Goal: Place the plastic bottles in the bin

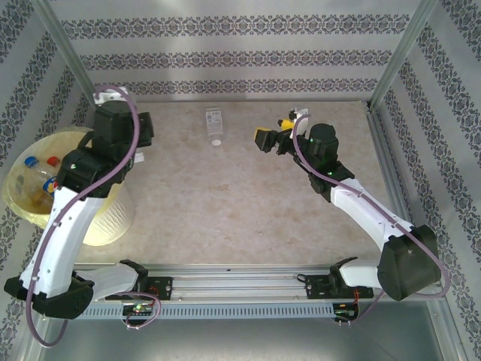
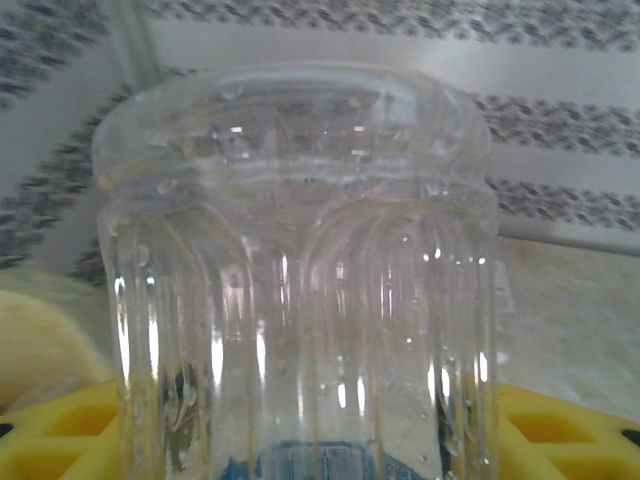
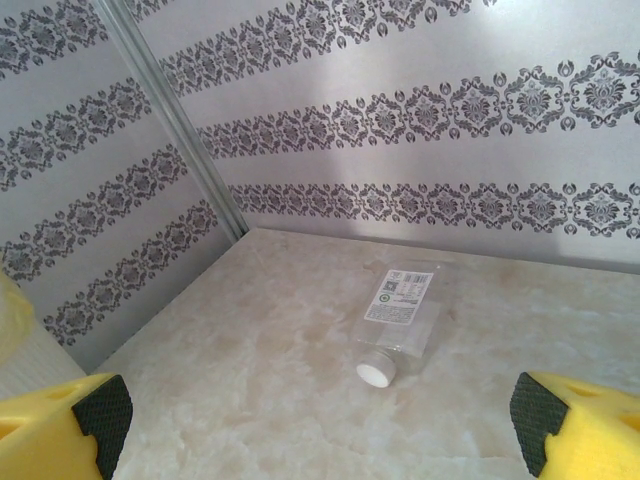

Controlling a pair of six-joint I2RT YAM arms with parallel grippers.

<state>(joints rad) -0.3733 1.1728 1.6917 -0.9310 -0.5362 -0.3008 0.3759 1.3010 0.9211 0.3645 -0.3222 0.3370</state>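
Your left end effector (image 2: pixel 320 450) is pinching a clear ribbed bottle (image 2: pixel 300 280). In the left wrist view the bottle's base points at the patterned back wall (image 2: pixel 560 30), and a yellow finger (image 2: pixel 570 430) shows on each side of it. A blue label edge shows low on the bottle. The pale-yellow bin (image 1: pixel 19 199) stands at the left edge of the table (image 1: pixel 225 210). Your left arm reaches up past the bin's right rim, and the wrist view catches a patch of the rim low on the left. You cannot tell from these views whether the held bottle is over the opening or just beside it. Several bottles (image 1: pixel 41 180) already lie in the bin, among them one with a blue cap and one with a red cap.

Your right end effector (image 1: pixel 274 129) is spread wide and holds nothing. It hovers over the far right part of the table. A white-capped bottle (image 1: pixel 215 124) lies on its side near the far edge, close to the back wall, with its cap towards you and its label up. It lies to the left of the spread fingers, apart from them. Bare table surrounds it on every side, so you have open room in the middle and on the near side. A metal rail (image 1: pixel 385 158) runs along the right edge, and a frame post (image 1: pixel 394 56) rises at the far right corner.
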